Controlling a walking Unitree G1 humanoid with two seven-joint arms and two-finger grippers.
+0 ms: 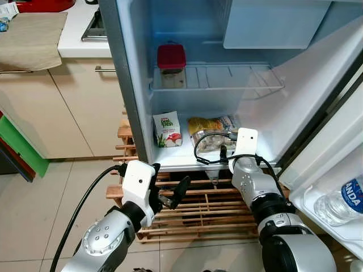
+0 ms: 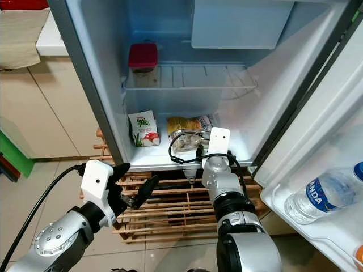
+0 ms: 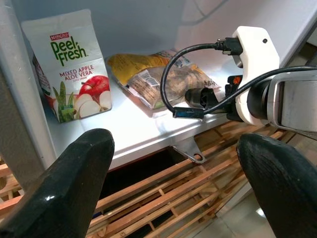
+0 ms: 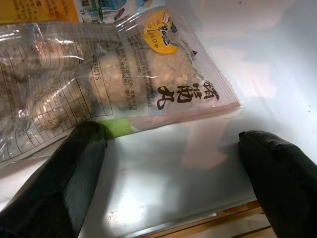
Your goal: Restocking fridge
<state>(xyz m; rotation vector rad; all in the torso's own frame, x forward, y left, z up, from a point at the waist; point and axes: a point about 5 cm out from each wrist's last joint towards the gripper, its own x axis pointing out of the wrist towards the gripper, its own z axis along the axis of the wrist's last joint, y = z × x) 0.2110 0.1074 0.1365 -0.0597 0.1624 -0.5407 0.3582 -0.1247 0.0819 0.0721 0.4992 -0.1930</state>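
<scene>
A: Looking down from the head views, an open fridge (image 1: 136, 107) is seen. On its bottom shelf a Peel Fresh apple aloe vera juice carton (image 1: 167, 129) stands upright, with a clear bag of meatballs (image 1: 212, 133) lying flat just beside it. A red-lidded container (image 1: 171, 63) sits on the wire shelf (image 1: 227, 79) above. A water bottle (image 1: 339, 201) stands in the door rack.

B: And the wrist views?

A: In the left wrist view, the left gripper (image 3: 173, 193) is held open and empty, outside the shelf edge. In the right wrist view, the right gripper (image 4: 168, 168) is spread open, one finger touching the bag's edge, nothing gripped.

B: What should be done well?

A: Probably the bag has been placed; the arm should be drawn straight back so the cable (image 1: 212, 148) is not snagged.
</scene>
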